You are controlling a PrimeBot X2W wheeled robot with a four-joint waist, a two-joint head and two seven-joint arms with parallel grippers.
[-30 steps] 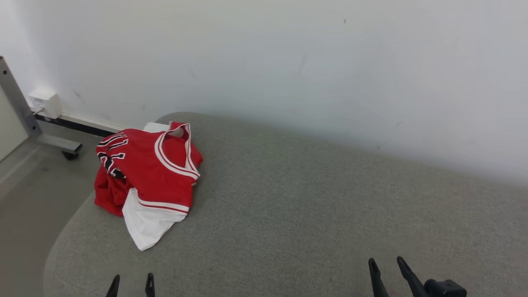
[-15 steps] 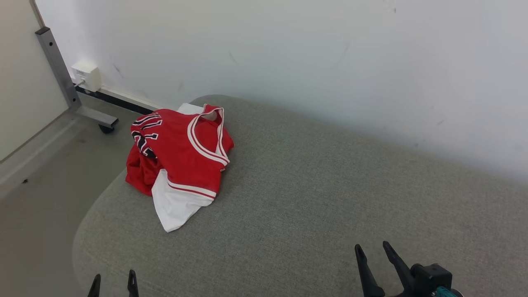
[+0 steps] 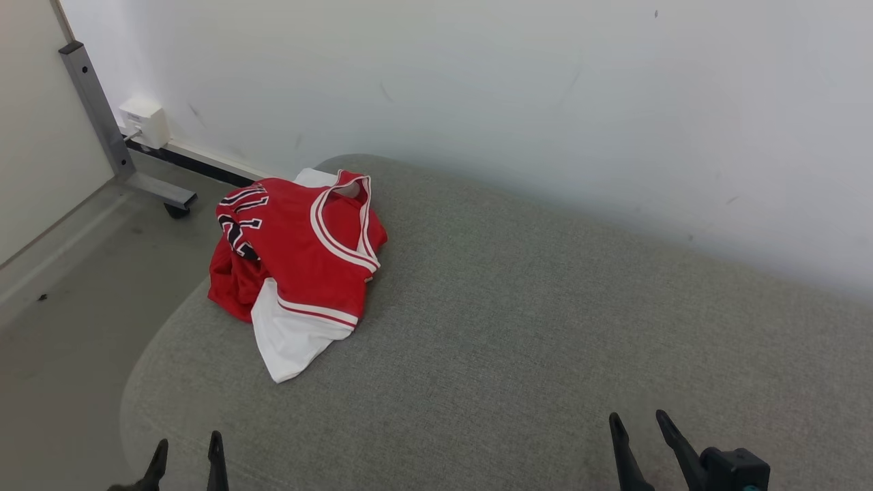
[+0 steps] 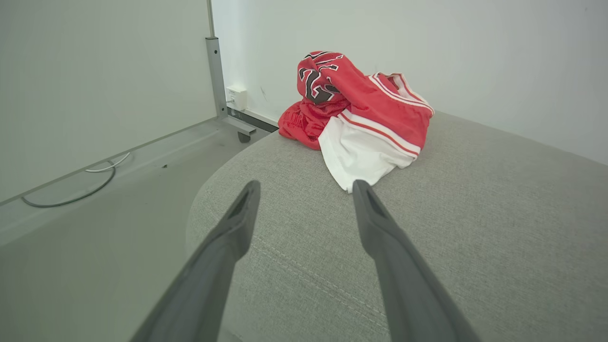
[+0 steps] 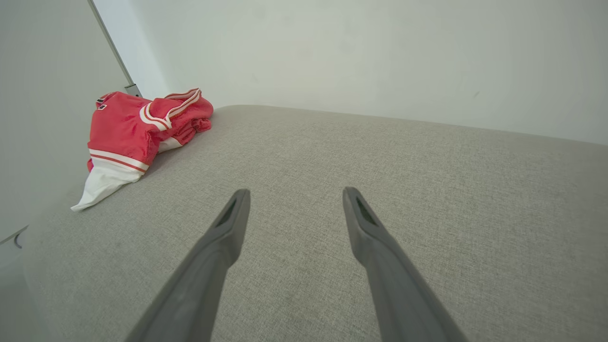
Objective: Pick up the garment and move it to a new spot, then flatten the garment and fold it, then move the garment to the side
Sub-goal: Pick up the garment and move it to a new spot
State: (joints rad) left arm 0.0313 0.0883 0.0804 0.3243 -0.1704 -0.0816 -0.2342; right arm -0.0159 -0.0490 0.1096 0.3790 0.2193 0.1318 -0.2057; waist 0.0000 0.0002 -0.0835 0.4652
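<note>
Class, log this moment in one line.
crumpled red-and-white jersey: heaped on grey fabric cushion | left gripper: open, empty | right gripper: open, empty | pickup: not started

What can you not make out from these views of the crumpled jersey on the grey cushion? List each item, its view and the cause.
1. Lettering on the jersey: head and left wrist views, folded into creases, unreadable.
2. Jersey's underside: every view, buried under the heap.
3. Arms behind the left pincer and right pincer: head view, cut by the bottom edge.
4. Right end of the cushion: head view, past the right edge.
</note>
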